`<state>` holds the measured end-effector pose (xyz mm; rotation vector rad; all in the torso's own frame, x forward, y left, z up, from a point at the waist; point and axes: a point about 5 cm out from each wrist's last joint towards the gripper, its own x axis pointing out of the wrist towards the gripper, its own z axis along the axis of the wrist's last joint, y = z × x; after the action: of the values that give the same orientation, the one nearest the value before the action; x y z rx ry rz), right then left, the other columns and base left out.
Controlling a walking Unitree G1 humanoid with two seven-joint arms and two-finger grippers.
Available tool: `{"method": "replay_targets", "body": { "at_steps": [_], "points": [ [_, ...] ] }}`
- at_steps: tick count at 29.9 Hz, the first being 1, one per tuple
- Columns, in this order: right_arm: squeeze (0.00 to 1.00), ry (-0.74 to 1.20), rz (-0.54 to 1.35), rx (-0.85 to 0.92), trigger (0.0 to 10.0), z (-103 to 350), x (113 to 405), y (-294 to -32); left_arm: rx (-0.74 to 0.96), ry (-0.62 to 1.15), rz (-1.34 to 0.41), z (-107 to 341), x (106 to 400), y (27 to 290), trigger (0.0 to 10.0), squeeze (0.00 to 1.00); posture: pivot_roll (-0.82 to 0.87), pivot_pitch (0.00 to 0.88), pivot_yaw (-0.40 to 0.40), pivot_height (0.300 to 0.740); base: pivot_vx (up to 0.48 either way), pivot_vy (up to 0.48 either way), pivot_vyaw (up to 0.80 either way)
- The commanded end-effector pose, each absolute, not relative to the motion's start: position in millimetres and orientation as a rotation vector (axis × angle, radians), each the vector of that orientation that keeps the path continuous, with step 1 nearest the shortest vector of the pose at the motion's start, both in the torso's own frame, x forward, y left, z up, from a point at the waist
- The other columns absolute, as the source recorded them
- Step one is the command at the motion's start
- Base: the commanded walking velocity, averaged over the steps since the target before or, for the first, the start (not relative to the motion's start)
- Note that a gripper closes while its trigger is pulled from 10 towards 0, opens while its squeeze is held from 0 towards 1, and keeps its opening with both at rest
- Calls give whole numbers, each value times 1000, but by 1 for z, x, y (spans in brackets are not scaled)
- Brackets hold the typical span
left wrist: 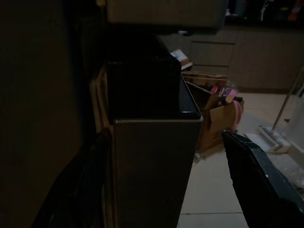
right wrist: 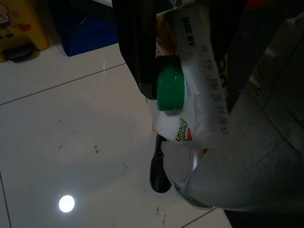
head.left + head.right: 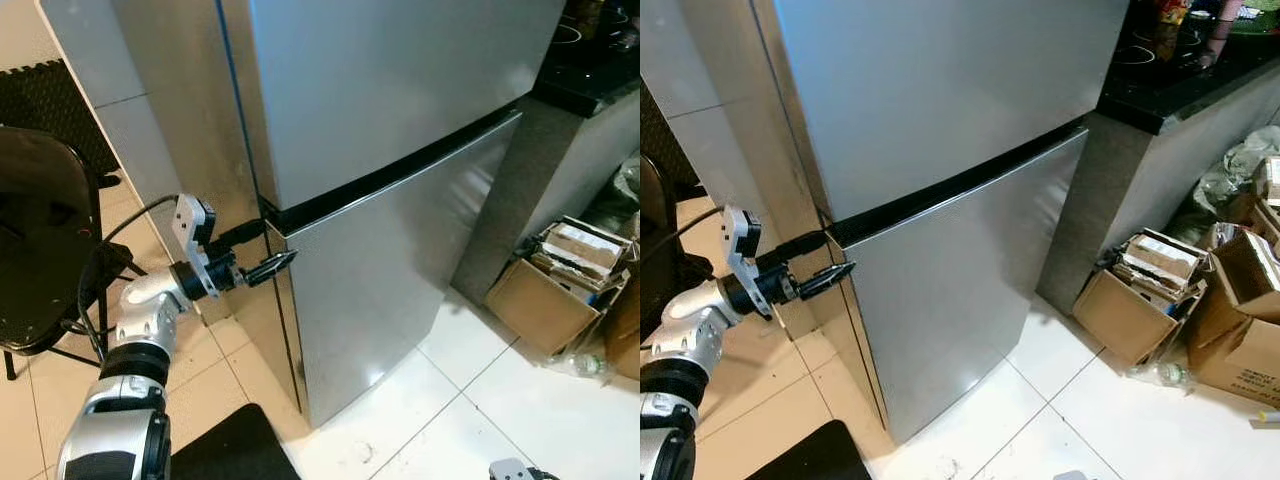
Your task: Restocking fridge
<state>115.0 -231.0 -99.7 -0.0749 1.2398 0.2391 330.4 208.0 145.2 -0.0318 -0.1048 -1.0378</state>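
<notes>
A tall stainless fridge (image 3: 400,150) stands before me with both doors closed and a dark seam (image 3: 400,165) between them. My left gripper (image 3: 278,243) is open at the fridge's left edge, level with that seam. Its upper finger (image 3: 240,235) is beside the fridge's left side and its lower finger (image 3: 275,266) is in front of the lower door. In the left wrist view the door's edge (image 1: 152,166) stands between the spread fingers (image 1: 266,185). My right gripper (image 2: 185,57) hangs low over the floor, shut on a white carton (image 2: 199,109) with a green cap (image 2: 170,90).
A black chair (image 3: 40,230) stands close on my left beside the arm. Open cardboard boxes (image 3: 1160,290) crowd the floor right of the fridge, under a dark counter (image 3: 1180,80). A black mat (image 3: 230,445) lies on the white tiles near my feet.
</notes>
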Motion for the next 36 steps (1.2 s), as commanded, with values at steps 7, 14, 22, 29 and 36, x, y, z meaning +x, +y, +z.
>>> {"method": "replay_targets", "body": {
  "at_steps": [7,14,22,29,36],
  "points": [
    [0,1237,215,-67,10000,-99,113,-235,-82,-2,-1278,116,312,162,10000,0,-145,0,-13,740,0,0,0],
    [0,1236,211,-65,10000,-99,113,-236,-93,-8,-1313,116,310,154,10000,0,-146,0,-14,740,0,0,0],
    [0,1236,213,-63,10000,-99,114,-235,-199,-6,-1546,115,279,110,10000,0,-135,0,-15,740,0,0,0],
    [0,1234,219,-63,10000,-99,116,-232,-290,23,-1653,113,260,96,10000,0,-133,0,-15,740,0,0,0],
    [0,1241,222,-69,10000,-100,115,-232,-328,148,-1479,88,258,121,10000,0,-130,0,-12,740,0,0,0]
  ]
}}
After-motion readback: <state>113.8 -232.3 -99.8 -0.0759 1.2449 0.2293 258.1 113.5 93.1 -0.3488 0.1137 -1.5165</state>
